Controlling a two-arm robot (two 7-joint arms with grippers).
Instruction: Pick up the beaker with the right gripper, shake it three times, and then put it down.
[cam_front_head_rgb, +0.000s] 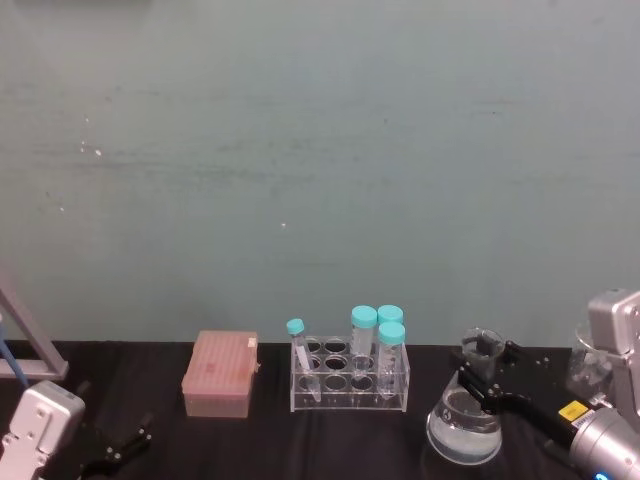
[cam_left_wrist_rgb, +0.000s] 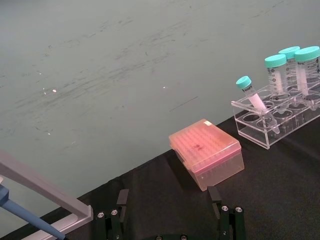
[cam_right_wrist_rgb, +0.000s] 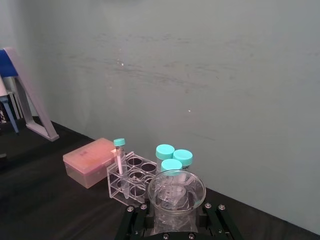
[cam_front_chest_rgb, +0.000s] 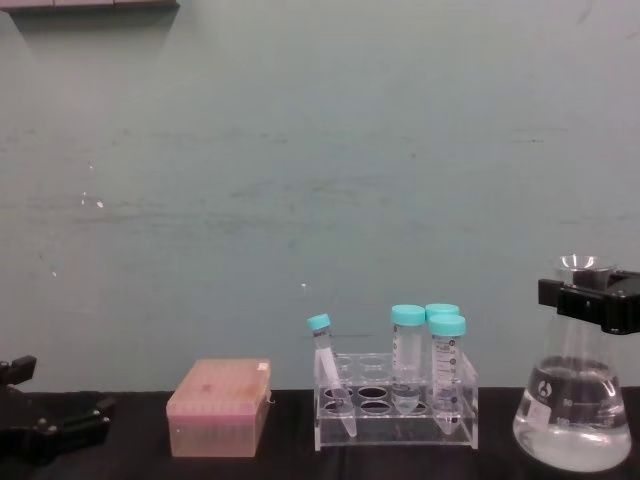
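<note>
From the chest, side-on: right gripper (cam_front_chest_rgb: 590, 302) pinched on the neck of the beaker (cam_front_chest_rgb: 572, 418) just under the flared rim, clear liquid in the wide base, right of the tube rack (cam_front_chest_rgb: 396, 418). From the right wrist, straight down into the open mouth instead, teal-capped tubes (cam_right_wrist_rgb: 173, 155) just beyond. In the head view, left gripper (cam_front_head_rgb: 122, 447) parked near left, fingers spread, apart from the pink box (cam_front_head_rgb: 219, 375).

The right gripper (cam_front_head_rgb: 484, 358) is built of black blocks and carried on a silver wrist (cam_front_head_rgb: 612, 440) marked with a yellow label (cam_front_head_rgb: 571, 410). The black, thin-fingered left gripper (cam_front_head_rgb: 130, 440) is mounted on a pale grey housing (cam_front_head_rgb: 38, 425).
</note>
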